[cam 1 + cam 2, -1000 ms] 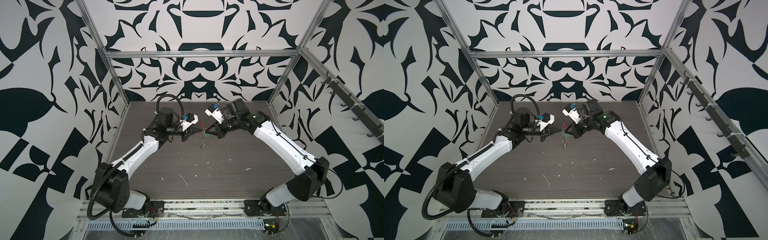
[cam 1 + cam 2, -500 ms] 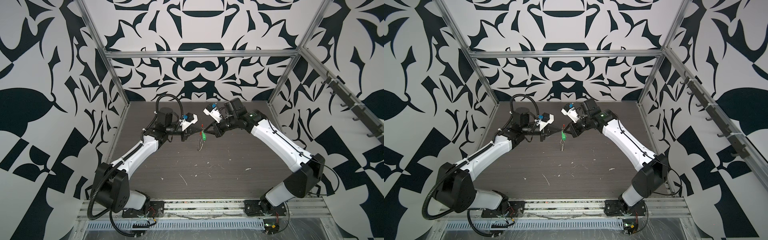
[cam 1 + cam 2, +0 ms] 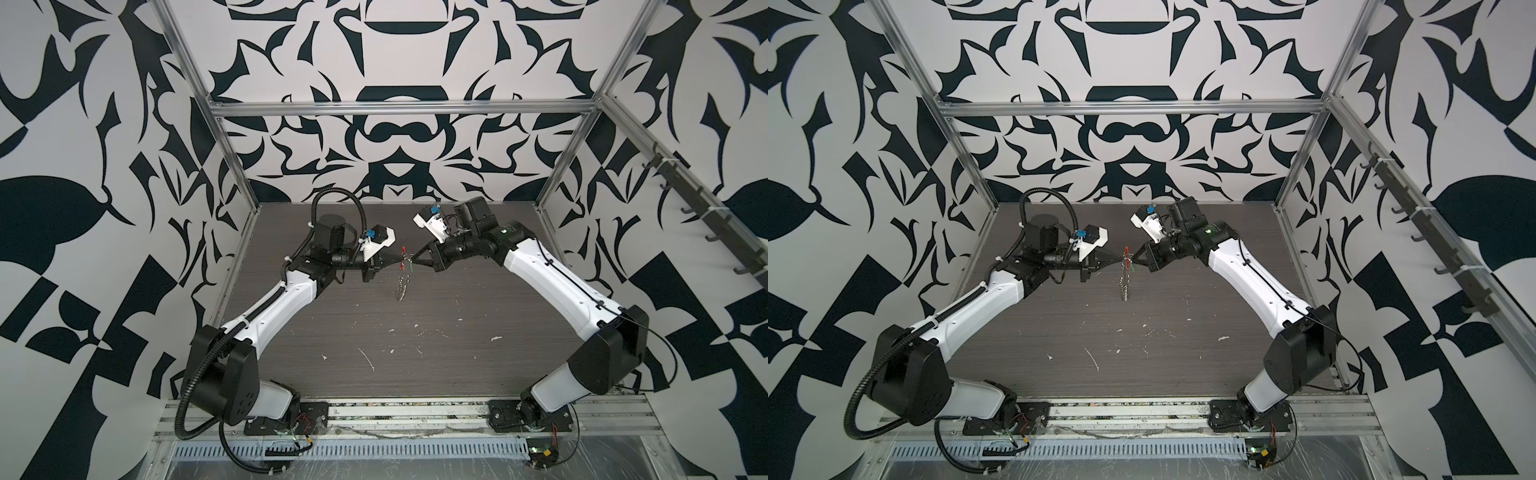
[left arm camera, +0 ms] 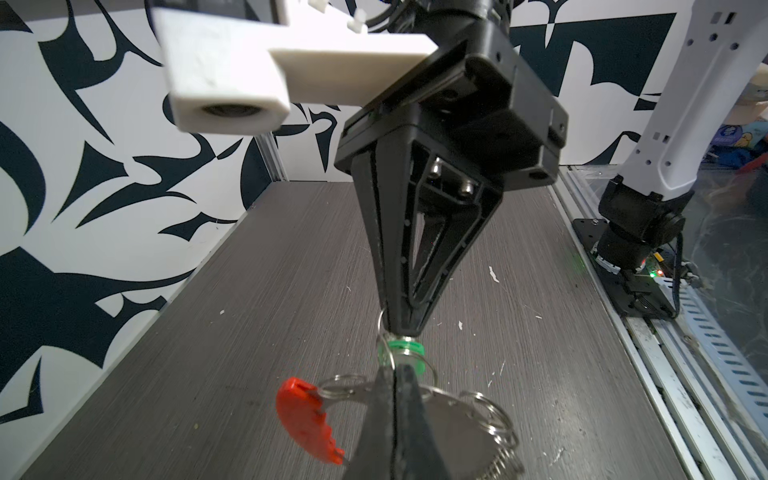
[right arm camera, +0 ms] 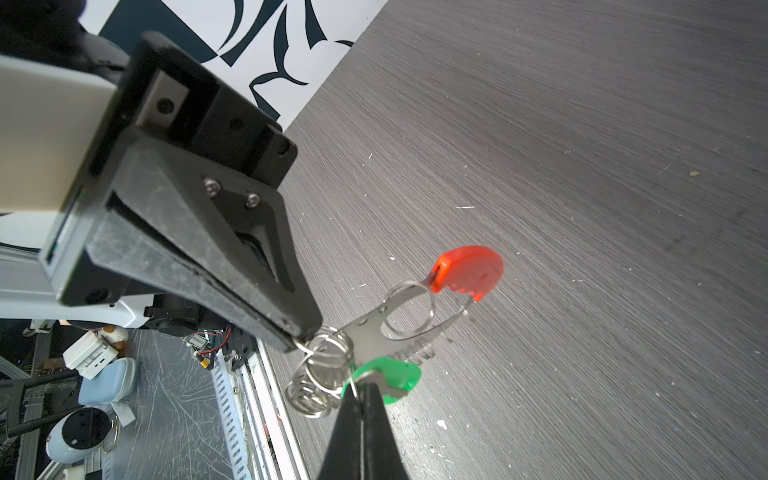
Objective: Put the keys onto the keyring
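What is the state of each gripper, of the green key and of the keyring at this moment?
left gripper: shut on the keyring, held in the air.
right gripper: shut on the green key, tip close to the left gripper's tip.
green key: gripped, close against the keyring; I cannot tell whether its small ring is threaded on.
keyring: lifted, its silver rings hanging down.

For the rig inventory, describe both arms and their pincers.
Left arm and right arm: glossy white shells with black joints and bases. Left pincer and right pincer: matte black, tapering triangular fingers with cut-outs. Each wrist carries a white camera block. A ribbed black hose runs along the left arm only.
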